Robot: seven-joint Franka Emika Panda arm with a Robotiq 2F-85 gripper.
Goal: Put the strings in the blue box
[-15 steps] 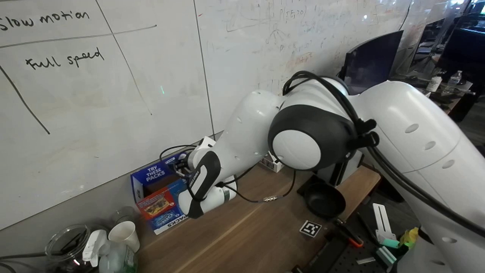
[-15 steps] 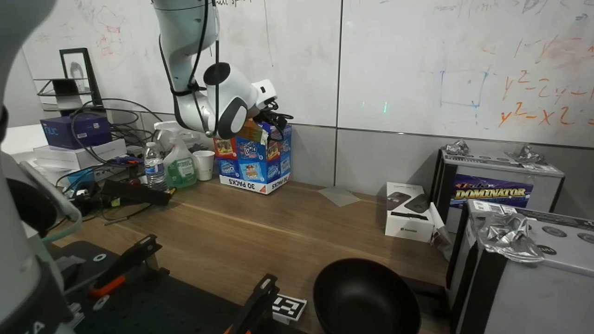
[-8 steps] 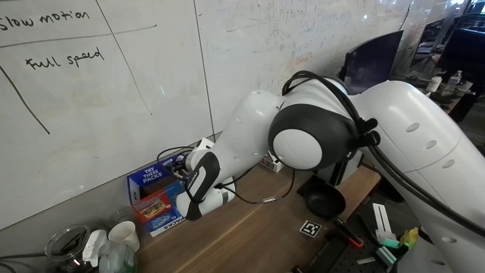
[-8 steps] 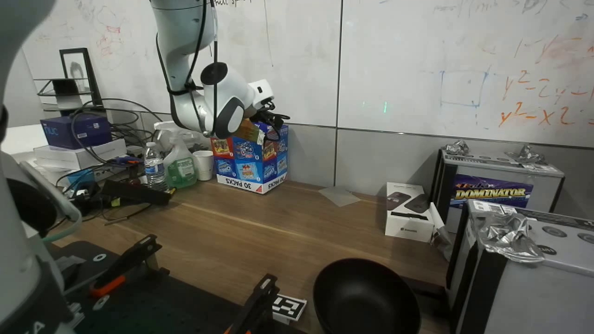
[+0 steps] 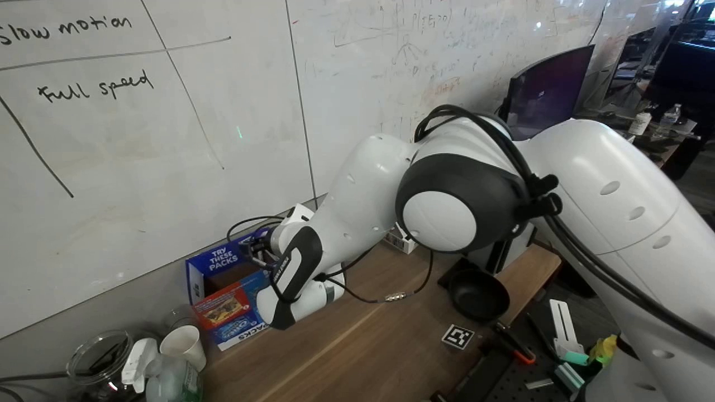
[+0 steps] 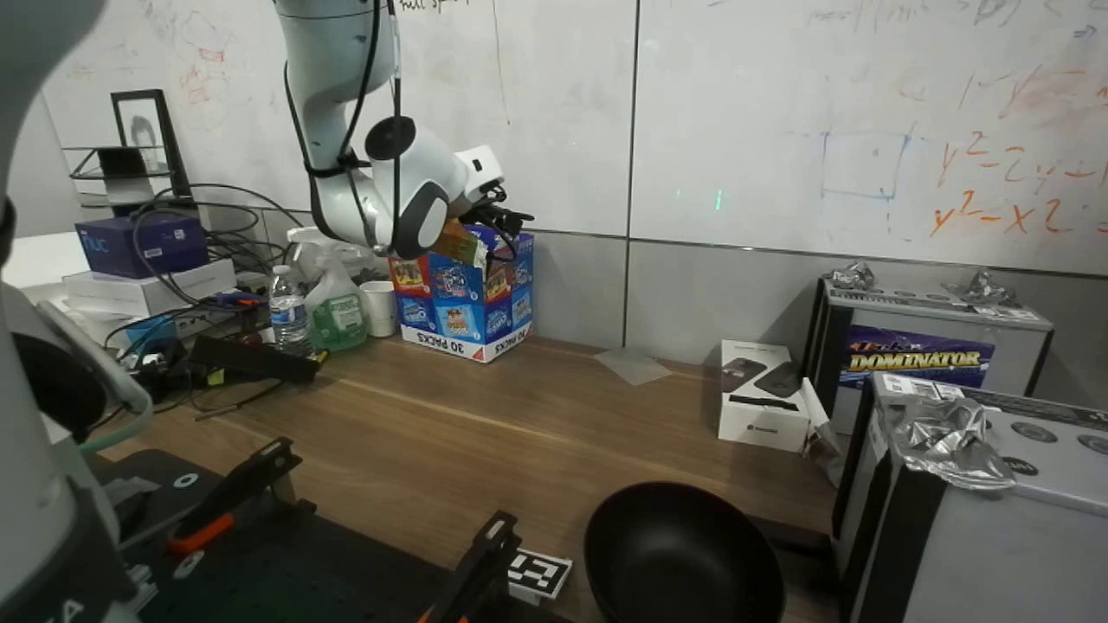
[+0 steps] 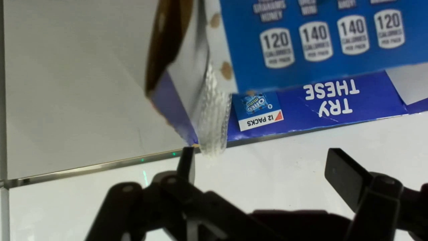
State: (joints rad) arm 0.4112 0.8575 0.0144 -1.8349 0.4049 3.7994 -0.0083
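A scribbled whiteboard [image 6: 736,104] backed the wooden counter [image 6: 519,424].
The blue box [image 6: 463,303] stood by the wall, a pale strip [image 7: 214,124] at its rim, whether strings I couldn't tell; the hand [image 7: 260,157] gaped wide, empty.

Whiteboard wall [image 5: 128,223] at back: vertical seams [image 6: 634,112], black handwriting [image 5: 95,86] incl. "full speed", orange equations [image 6: 995,186] in an exterior view. White glare spot [image 5: 538,25] high up, small green light streak [image 6: 718,200] lower. Grey panel [image 6: 684,298] below, thin metal trim [image 6: 746,249] between. Brown wood-grain table [image 6: 519,415] runs up to panel. Curved monitor [image 5: 547,89], faint purple screen, near wall; darker room area [image 5: 631,61] beyond.
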